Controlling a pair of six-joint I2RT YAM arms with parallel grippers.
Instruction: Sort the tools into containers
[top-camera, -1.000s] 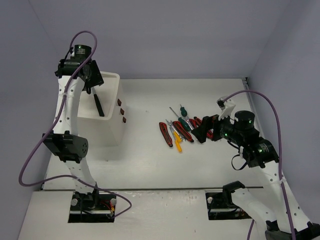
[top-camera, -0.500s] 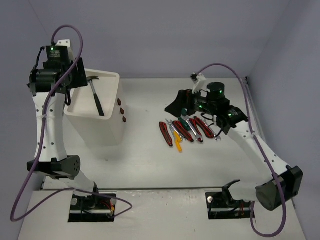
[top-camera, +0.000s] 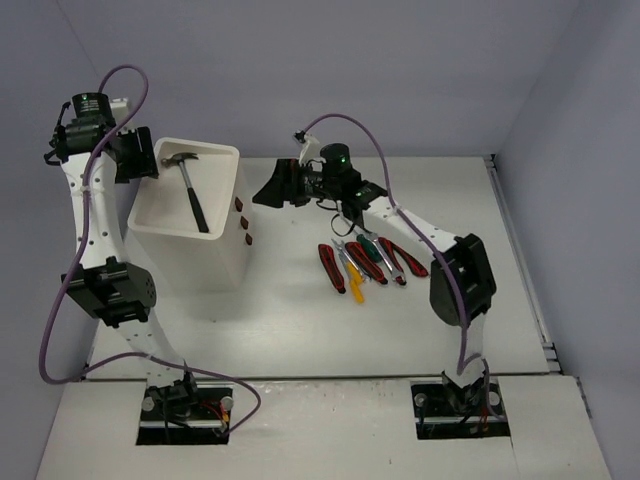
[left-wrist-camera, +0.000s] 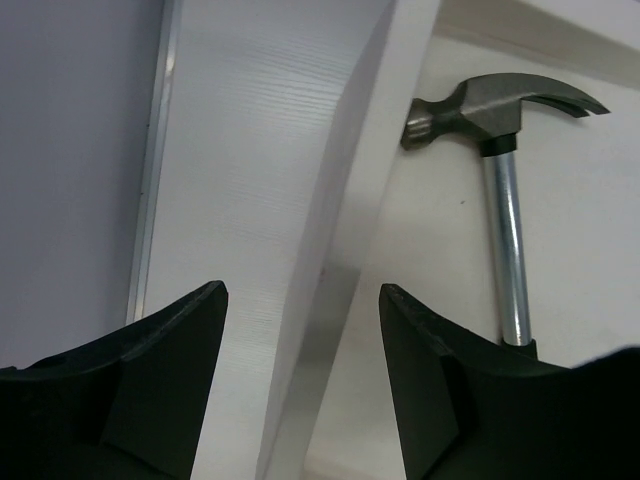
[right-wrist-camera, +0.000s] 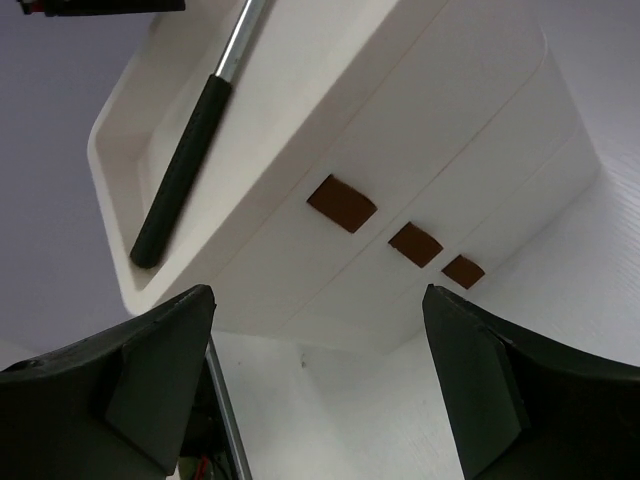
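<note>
The black-handled hammer (top-camera: 193, 195) is seen lying alone in the top tray (top-camera: 215, 150) of the white cabinet (top-camera: 195, 268), its steel head toward the far rim. The left claw (top-camera: 135, 160), poised over that tray a second ago, is now drawn back past the tray's left edge, spread open with nothing held. The right claw (top-camera: 265, 192), earlier raised over the tools at the right, is now swung across to face the three dark-red drawer handles (right-wrist-camera: 341, 203), released and empty, apart from them. The pliers and screwdrivers (top-camera: 365, 258) are left clustered on the surface (top-camera: 300, 330), well apart from the cabinet. Wrenches are perhaps among them, too small to be made out. The hammer is judged sorted, and a drawer is likely to be opened next.
</note>
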